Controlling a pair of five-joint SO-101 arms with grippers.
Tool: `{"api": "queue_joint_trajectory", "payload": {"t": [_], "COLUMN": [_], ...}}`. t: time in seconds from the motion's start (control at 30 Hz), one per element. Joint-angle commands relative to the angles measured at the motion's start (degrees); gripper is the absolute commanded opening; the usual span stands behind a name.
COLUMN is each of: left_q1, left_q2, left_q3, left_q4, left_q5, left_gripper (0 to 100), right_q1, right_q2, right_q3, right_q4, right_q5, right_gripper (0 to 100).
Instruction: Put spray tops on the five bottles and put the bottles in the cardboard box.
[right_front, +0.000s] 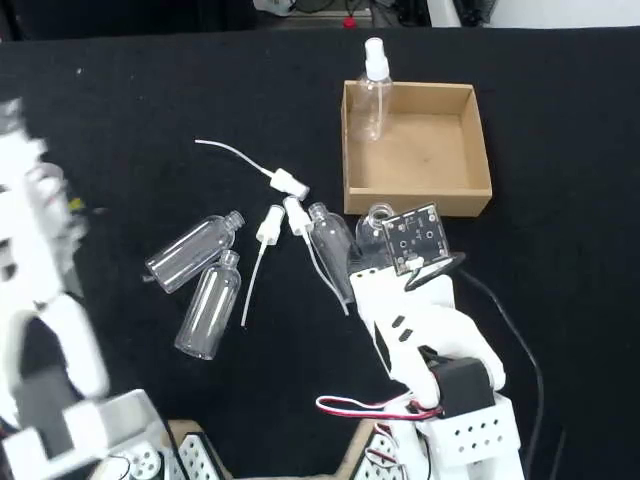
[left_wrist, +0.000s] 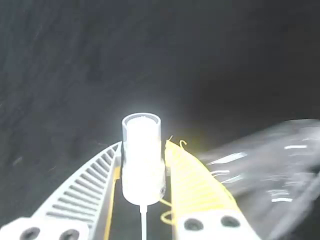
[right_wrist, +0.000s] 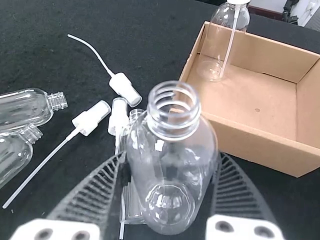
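Two grippers are each clamped on something: your right gripper (right_wrist: 171, 159) holds an uncapped clear plastic bottle (right_wrist: 170, 125) upright, just beside the brown cardboard box (right_front: 418, 202). Your left gripper (left_wrist: 142, 145) grips a white spray top (left_wrist: 143, 160). One capped bottle (right_front: 372, 100) stands inside the box's corner. Another open bottle (right_front: 195, 252) lies on the black table (right_front: 120, 120).

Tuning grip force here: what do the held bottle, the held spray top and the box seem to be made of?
The bottle looks like clear, glossy plastic: its base shows through the wall, with bright glints. The spray top is white and smooth, probably plastic. The cardboard box is brown and matte, with plain cut edges.
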Motion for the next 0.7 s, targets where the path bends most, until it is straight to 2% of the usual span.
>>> {"api": "queue_joint_trajectory", "payload": {"t": [0.0, 0.1, 0.23, 0.37, 0.53, 0.67], "left_q1": [17.0, 23.3, 27.6, 32.7, 38.5, 43.6], "left_q2": [-13.5, -15.6, -16.1, -16.2, -16.6, -23.0], "left_q3": [-2.2, -2.2, -2.8, -3.9, -7.9, -8.4], "left_q4": [-6.3, -12.8, -19.0, -24.5, -24.9, -23.1], "left_q5": [10.7, 15.1, 19.8, 21.6, 21.7, 21.7], "left_gripper": [5, 4, 4, 4, 4, 4], "right_q1": [-0.4, -0.4, -0.5, -0.4, -0.8, -0.7], "right_q2": [-0.1, -0.1, -0.1, -0.1, -0.2, -0.2], "right_q3": [-0.4, -0.4, -0.2, 1.5, 2.9, 3.9], "right_q4": [-0.3, -0.4, -1.8, -4.6, -7.8, -9.4], "right_q5": [0.1, 0.0, -0.3, -0.4, -7.3, -7.2], "right_gripper": [17.7, 17.7, 17.7, 17.4, 17.7, 17.7]}}
